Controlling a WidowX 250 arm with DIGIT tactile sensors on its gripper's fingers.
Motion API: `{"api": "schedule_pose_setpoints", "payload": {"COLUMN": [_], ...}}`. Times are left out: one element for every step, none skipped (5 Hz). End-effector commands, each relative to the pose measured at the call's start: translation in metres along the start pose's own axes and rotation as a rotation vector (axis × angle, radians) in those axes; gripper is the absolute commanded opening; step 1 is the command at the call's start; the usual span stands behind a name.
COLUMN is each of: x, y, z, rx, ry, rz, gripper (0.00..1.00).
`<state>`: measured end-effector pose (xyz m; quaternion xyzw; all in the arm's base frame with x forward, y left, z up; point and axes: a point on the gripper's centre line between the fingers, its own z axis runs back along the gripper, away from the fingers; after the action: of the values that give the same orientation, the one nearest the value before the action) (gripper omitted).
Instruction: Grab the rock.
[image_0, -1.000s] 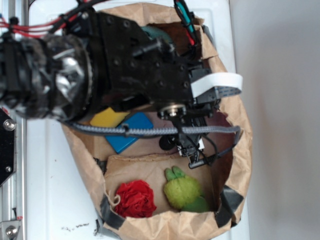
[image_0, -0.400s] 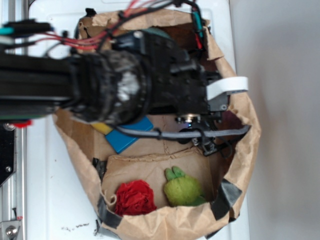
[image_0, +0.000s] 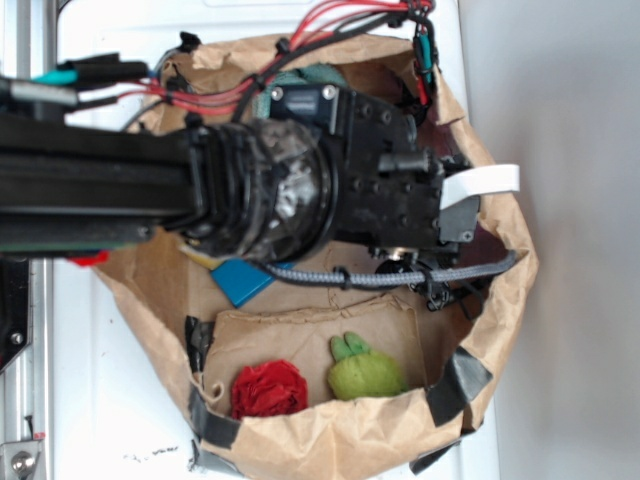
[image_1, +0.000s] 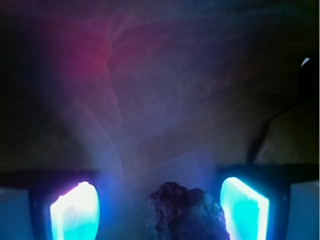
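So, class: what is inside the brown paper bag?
Visible in the paper bag: a red frilly ball, a green plush toy and a blue block. The wrist view shows the rock between the end effector fingers. The arm covers the rest.

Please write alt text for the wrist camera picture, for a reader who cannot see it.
A dark, lumpy rock sits low in the middle of the frame, between the two glowing fingertips of the open gripper, with a gap on the left only. Behind it is creased brown paper, dimly lit in purple and red.

Dim, blurry wrist view, glaring cyan glow; bright, soft exterior view.
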<state>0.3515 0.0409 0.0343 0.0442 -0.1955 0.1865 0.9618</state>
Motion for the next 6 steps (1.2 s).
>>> {"api": "schedule_pose_setpoints", "payload": {"x": [0.003, 0.002, 0.000, -0.003, -0.002, 0.002], "y": [-0.009, -0.009, -0.007, -0.002, 0.002, 0.006], "z": [0.007, 0.011, 0.021, 0.048, 0.082, 0.106], "rx": [-0.033, -0.036, -0.045, -0.085, -0.160, -0.207], "ry": [-0.060, -0.058, -0.044, 0.000, 0.113, 0.140], "rz": [-0.036, -0.065, -0.088, -0.128, -0.170, -0.182], "gripper": [0.00, 0.00, 0.00, 0.00, 0.00, 0.00]}}
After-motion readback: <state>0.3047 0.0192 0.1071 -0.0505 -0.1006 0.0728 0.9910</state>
